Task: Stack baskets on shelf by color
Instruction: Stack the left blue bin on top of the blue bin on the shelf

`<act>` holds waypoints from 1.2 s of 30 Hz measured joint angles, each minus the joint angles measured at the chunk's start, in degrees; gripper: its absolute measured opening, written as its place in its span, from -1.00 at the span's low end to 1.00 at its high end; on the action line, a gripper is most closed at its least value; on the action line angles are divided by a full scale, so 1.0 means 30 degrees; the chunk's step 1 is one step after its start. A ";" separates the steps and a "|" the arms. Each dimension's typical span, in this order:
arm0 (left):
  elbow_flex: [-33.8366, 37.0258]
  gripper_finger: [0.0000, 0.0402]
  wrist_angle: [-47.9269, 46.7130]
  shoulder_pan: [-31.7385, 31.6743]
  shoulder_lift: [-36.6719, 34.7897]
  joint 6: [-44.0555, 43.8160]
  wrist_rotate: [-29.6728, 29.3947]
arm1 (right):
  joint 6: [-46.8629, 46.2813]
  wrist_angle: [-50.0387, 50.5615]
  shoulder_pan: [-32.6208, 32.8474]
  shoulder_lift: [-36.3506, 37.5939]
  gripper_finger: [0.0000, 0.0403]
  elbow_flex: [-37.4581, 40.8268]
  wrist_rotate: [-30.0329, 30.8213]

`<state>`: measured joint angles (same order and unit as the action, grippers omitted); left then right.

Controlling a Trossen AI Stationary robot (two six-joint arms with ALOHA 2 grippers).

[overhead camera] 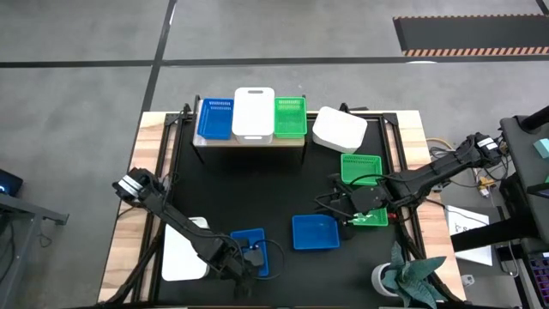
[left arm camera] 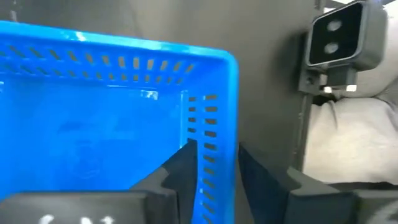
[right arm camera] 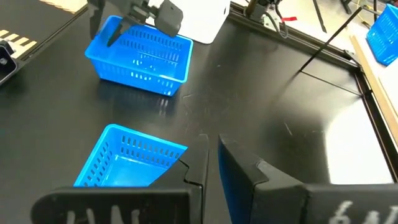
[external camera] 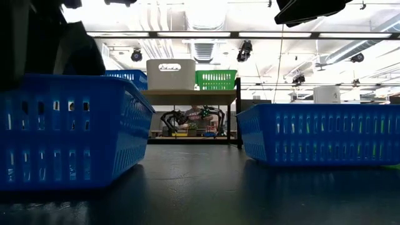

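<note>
The shelf (overhead camera: 249, 142) at the far side carries a blue basket (overhead camera: 214, 118), a white basket (overhead camera: 253, 113) and a green basket (overhead camera: 290, 117) side by side. On the table near the front lie two blue baskets: one (overhead camera: 249, 239) under my left gripper (overhead camera: 245, 255), which is open around its wall, and one (overhead camera: 316, 232) to its right. My right gripper (right arm camera: 211, 163) hangs shut and holds nothing, above the table beside that second blue basket (right arm camera: 134, 165). My left gripper has one finger (left arm camera: 184, 163) inside the blue basket and one finger (left arm camera: 252, 177) outside, with the perforated side wall (left arm camera: 214, 134) between them, close to a corner. The fingers slant down from the table's near left. The basket's bottom is on the table.
A white basket (overhead camera: 183, 251) lies at the near left beside my left arm. Another white basket (overhead camera: 340, 129) lies upturned right of the shelf. Two green baskets (overhead camera: 361, 166) (overhead camera: 371, 220) lie at the right, one under my right arm. A low camera (left arm camera: 339, 37) stands nearby.
</note>
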<state>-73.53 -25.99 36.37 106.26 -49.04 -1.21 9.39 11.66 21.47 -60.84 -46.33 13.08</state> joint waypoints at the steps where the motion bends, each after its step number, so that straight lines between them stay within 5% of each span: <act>1: 0.0079 -0.56 0.0043 -0.0003 0.0000 0.0025 -0.0076 | 0.0000 0.0000 -0.0006 0.0000 -0.87 0.0000 0.0000; 9: 0.0362 -0.96 0.0199 -0.0003 -0.0018 0.0152 -0.0275 | -0.0023 0.0000 0.0000 0.0000 -0.87 0.0007 0.0000; 17: -0.0156 -0.97 -0.1049 -0.0008 -0.0305 0.0883 -0.0271 | -0.0189 0.0007 0.0000 0.0000 -0.87 0.0022 0.0000; 25: -0.3296 -0.98 -0.7698 -0.0134 -0.1124 0.2718 -0.1395 | -0.0131 0.0043 0.0000 0.0007 -0.87 0.0022 0.0007; 36: -0.8988 -0.99 -1.5756 -0.0199 -0.1399 1.0180 -0.6653 | 0.0095 0.0065 -0.0001 0.0007 -0.87 0.0022 0.0015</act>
<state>-100.49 -73.25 35.77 102.06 -18.50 -21.17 9.67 11.86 21.47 -60.82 -46.26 13.13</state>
